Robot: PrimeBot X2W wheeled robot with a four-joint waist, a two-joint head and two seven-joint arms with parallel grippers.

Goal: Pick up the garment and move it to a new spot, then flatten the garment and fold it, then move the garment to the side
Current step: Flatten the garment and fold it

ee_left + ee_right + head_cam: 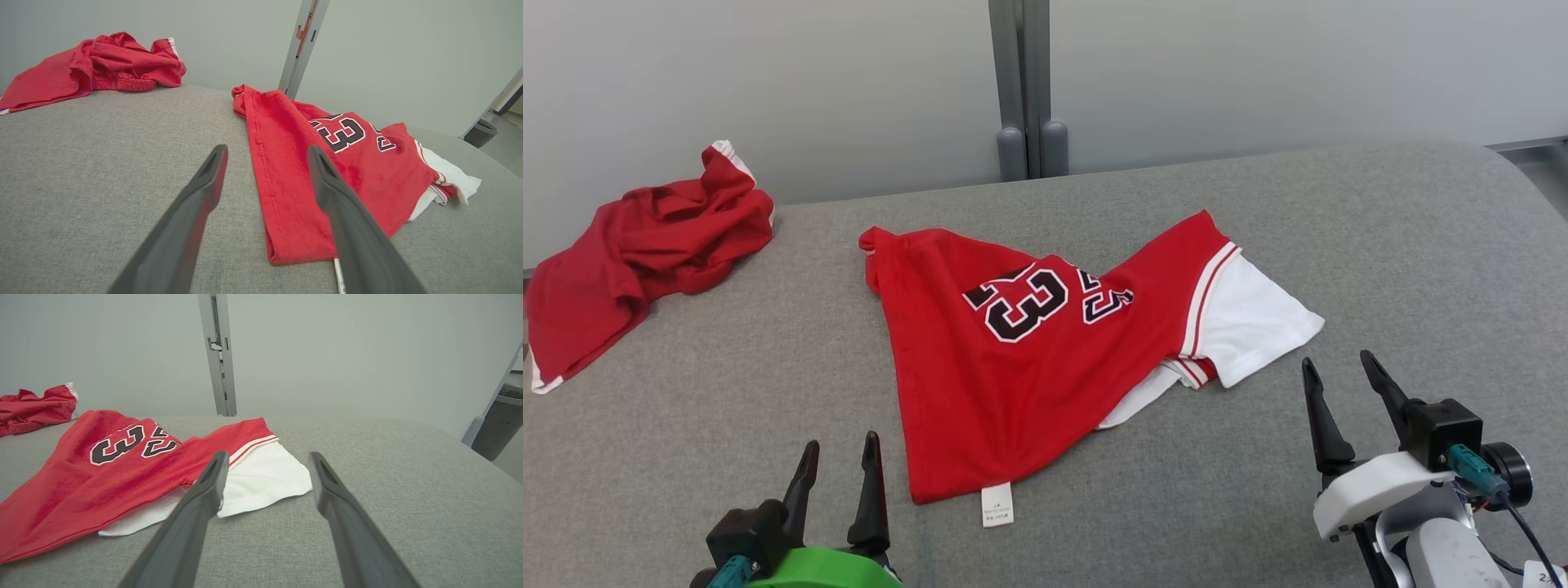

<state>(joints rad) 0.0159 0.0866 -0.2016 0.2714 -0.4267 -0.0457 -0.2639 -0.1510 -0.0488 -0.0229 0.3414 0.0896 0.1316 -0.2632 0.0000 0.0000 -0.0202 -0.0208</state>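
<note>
Red jersey (1013, 367) lies rumpled at centre of grey padded surface (1380, 245); left pincer (841, 441) and right pincer (1337, 359) stand near its front edge, both apart.

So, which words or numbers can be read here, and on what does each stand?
"23": large black digits on the red jersey.
Smaller digits beside them: creased, not surely readable.
White tag at the jersey's hem: print too small to read.

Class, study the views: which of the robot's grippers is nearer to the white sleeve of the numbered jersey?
Right. The right gripper stands open just beside the white sleeve, not touching it. The left gripper, also open, is across the jersey, near its labelled hem corner.
</note>
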